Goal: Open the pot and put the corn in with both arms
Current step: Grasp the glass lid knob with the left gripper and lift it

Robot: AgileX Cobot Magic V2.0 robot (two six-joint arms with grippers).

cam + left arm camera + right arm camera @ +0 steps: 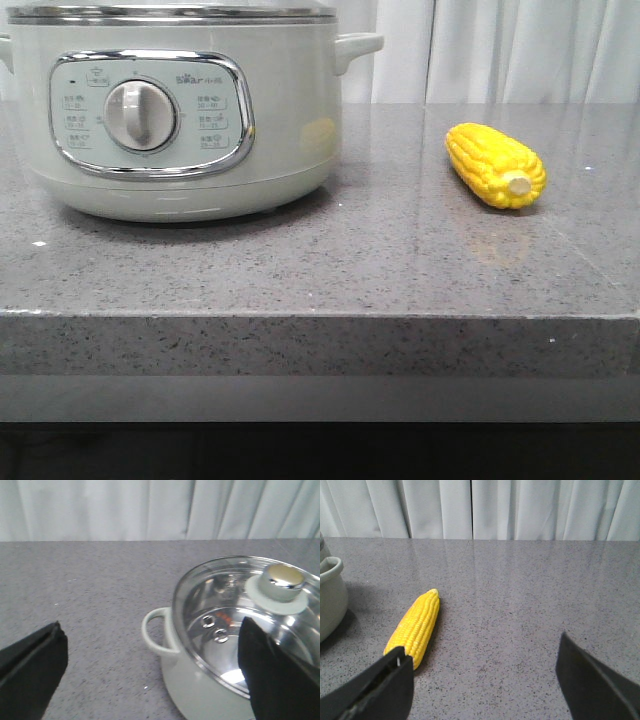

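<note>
Standing on the left part of the counter [330, 260], the pot [170, 120] faces the front camera with its chrome-framed control panel [150, 113] and white dial [140, 115]; its upper edge is cut off by the top of the front view. The lid [235, 615] is seated on the pot, a glass dome with a steel rim and a chrome knob [284, 577] on a pale base. One small side handle [357, 46] projects toward the corn. The corn [495, 165] lies on its side on the right part of the counter, well apart from the pot, with its pale stub end [518, 184] turned toward the front edge and its tapered tip pointing away. A faint yellow reflection of the corn shows on the pot wall. The left gripper [150, 670] is above the counter beside the pot, fingers spread wide and holding nothing, with one finger [275, 675] over the lid rim. The right gripper [485, 680] is likewise spread wide and empty, one finger [375, 690] overlapping the stub end of the corn in the right wrist view; contact cannot be determined. A pale curtain [520, 50] hangs behind the counter.
</note>
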